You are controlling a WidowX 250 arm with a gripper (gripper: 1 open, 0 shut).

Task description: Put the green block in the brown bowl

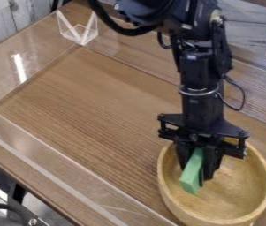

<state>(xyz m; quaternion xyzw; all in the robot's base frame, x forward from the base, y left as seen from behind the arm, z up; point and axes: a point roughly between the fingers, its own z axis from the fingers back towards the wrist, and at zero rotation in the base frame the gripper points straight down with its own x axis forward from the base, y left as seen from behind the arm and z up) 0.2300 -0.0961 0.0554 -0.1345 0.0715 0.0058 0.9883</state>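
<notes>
Green block [195, 171], the small flat bright-green bar, was clamped between the jaws of your black gripper [202, 163], jaws closed tight on its upper end, bar hanging steeply tilted. Its lower end sat inside the round light-tan wooden bowl [255, 199], near the left inner wall; couldn't tell if it touched the bottom. You were at the placing step, transport looked done. Next move, as I judged it: open the jaws to drop the bar, then lift straight up clear of the thick rim without dragging the bowl across the wooden table [87, 106].

clear walls [29, 168] ringing open wooden table [87, 106]
</notes>
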